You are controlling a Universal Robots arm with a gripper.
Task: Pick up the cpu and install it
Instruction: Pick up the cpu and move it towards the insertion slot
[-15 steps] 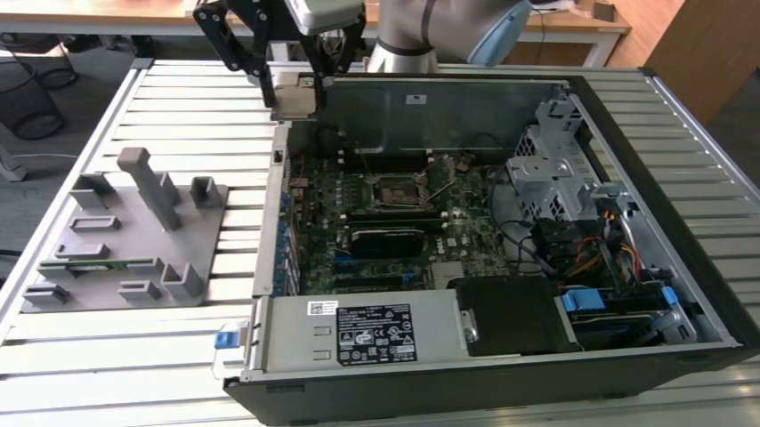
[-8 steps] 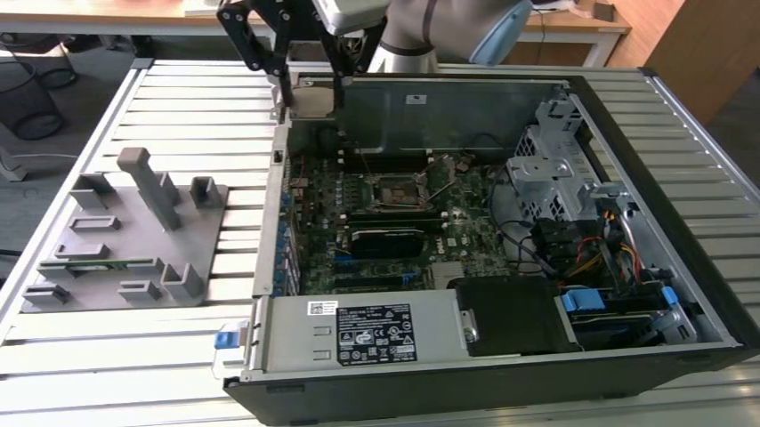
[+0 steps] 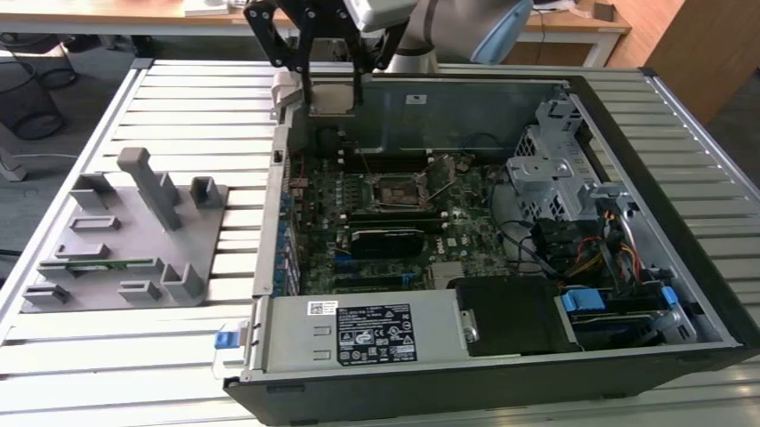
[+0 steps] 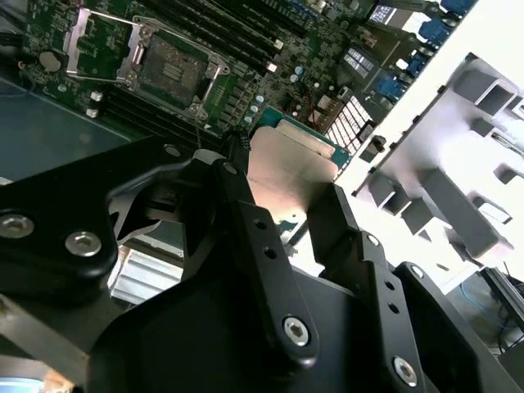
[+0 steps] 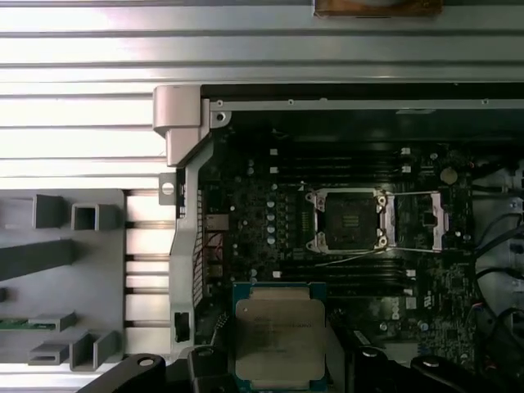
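With the cpu (image 5: 280, 340) already lifted and clamped between the jaws above the open computer case's (image 3: 475, 111) far corner on the exterior view's left, the motherboard socket (image 5: 350, 219) stands open and empty, so seating it remains.

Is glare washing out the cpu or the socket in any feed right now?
First wrist view: cpu evenly lit, socket dim but legible, slatted table striped with white glare. Second wrist view: the cpu's metal top in the gripper carries a warm sheen, not washed out; the table is blown white. Exterior view: the case interior lies in shade.
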